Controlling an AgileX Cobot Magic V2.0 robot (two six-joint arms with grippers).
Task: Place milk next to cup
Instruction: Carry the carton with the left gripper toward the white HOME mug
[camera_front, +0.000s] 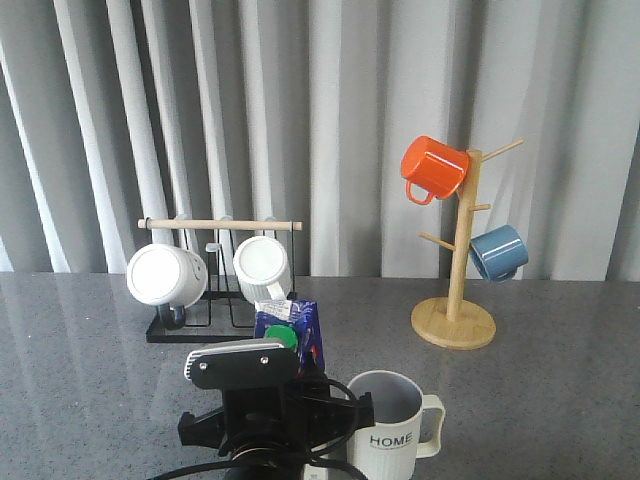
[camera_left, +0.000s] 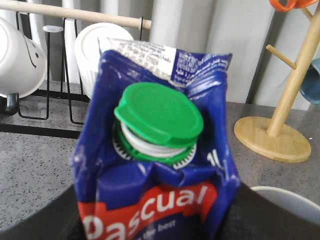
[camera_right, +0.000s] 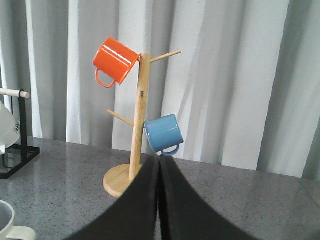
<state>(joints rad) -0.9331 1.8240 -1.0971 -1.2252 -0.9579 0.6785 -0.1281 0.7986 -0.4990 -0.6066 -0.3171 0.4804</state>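
Left tool (camera_left: 155, 235) is clamped on the milk (camera_left: 155, 165), at the cup's (camera_front: 385, 425) 9 o'clock. Carton walls look soft, dented; grip low, lightly. Right tool (camera_right: 159, 200) is closed, empty.

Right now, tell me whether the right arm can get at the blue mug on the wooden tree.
Probably yes. The right gripper is shut and holds nothing, and it points at the blue mug hanging on the wooden tree. Only bare table lies between them.
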